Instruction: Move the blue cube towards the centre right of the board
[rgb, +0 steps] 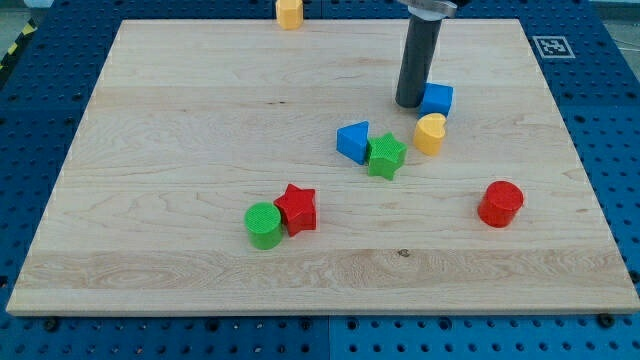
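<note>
The blue cube (437, 99) sits on the wooden board (200, 150), right of centre in the upper half. My tip (409, 104) stands right against the cube's left side, touching or nearly touching it. A yellow heart-shaped block (430, 133) lies just below the cube, almost touching it.
A blue triangular block (353, 141) and a green star (386, 156) lie together below-left of my tip. A red cylinder (500, 204) sits at lower right. A green cylinder (264, 224) and a red star (297, 209) touch at lower centre-left. A yellow block (289, 13) sits at the top edge.
</note>
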